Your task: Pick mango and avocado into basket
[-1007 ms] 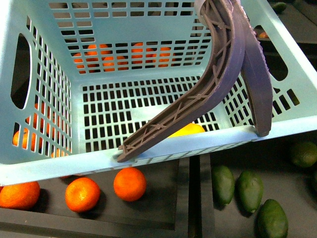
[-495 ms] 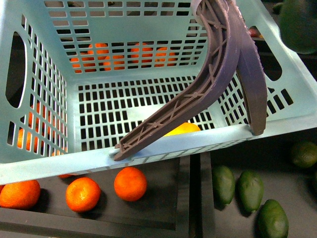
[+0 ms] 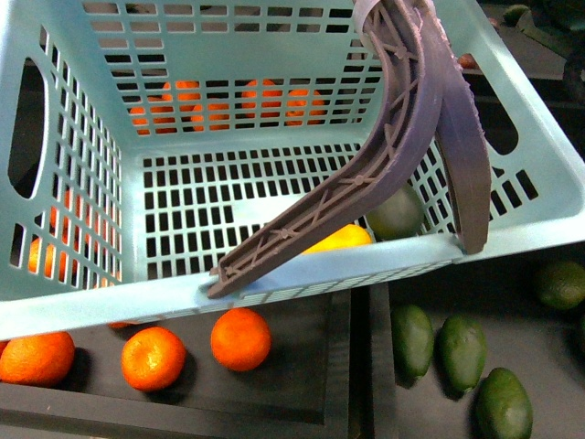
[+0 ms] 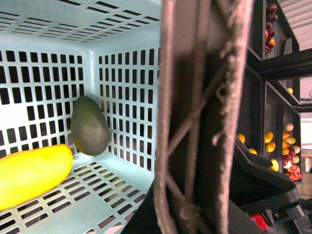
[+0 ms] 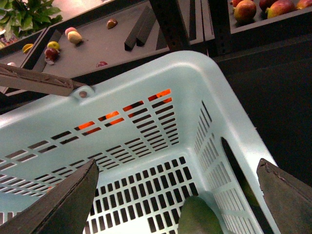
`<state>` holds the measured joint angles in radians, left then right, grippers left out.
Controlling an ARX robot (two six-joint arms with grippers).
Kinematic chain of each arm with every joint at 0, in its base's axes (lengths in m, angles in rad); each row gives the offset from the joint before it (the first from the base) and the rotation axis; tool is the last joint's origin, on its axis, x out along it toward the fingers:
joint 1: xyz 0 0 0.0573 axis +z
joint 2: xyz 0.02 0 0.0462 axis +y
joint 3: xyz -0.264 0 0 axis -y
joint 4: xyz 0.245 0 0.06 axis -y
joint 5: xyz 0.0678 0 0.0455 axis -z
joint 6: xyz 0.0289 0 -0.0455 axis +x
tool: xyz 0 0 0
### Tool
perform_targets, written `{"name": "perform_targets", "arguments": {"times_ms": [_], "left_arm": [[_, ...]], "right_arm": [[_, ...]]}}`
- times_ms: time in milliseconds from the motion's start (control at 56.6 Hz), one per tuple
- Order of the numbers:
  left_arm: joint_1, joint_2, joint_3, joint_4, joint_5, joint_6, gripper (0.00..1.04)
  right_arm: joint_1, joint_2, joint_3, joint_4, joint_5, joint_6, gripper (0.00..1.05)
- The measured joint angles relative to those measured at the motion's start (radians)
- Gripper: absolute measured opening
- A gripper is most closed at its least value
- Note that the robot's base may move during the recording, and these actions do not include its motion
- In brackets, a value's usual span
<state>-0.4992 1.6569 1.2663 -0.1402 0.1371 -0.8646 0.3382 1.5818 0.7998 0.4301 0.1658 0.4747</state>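
step: drop looks done | mango (image 3: 343, 238) and avocado (image 3: 395, 212) lie in basket (image 3: 274, 279), near-right corner | right gripper (image 5: 178, 163) above avocado, fingers apart, empty | left gripper: cannot tell | next: lift right arm out, miss handles (image 3: 402, 137)

Right gripper (image 5: 175, 168), jaws wide apart

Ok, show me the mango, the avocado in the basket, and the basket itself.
mango (image 4: 31, 173), left wrist view, middle of its yellow skin.
avocado (image 4: 90, 126), left wrist view, middle of its green side.
basket (image 3: 110, 302), front view, bare near rim.
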Motion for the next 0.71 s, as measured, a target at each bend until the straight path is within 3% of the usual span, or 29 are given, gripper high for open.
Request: {"name": "perform_targets", "arguments": {"times_ms": [159,194,265,318,459,707], "left_arm": [[0.002,0.000,0.000,0.000,-0.004,0.003,0.06],[0.002,0.000,0.000,0.000,-0.003,0.003,0.06],[0.001,0.000,0.000,0.000,-0.002,0.004,0.06],[0.000,0.000,0.000,0.000,0.001,0.003,0.06],[0.000,0.000,0.000,0.000,0.003,0.003,0.06],[0.000,0.000,0.000,0.000,0.000,0.003,0.06]], "right_arm": [[-0.016,-0.157,-0.084,-0.028,0.064,-0.012,0.97],[-0.019,-0.185,-0.117,0.029,0.097,-0.046,0.93],[-0.052,-0.252,-0.260,0.316,0.106,-0.249,0.76],[-0.072,-0.286,-0.320,0.382,0.091,-0.335,0.67],[-0.122,-0.372,-0.442,0.411,0.047,-0.431,0.44],[-0.186,-0.514,-0.576,0.405,-0.017,-0.465,0.04]]}}
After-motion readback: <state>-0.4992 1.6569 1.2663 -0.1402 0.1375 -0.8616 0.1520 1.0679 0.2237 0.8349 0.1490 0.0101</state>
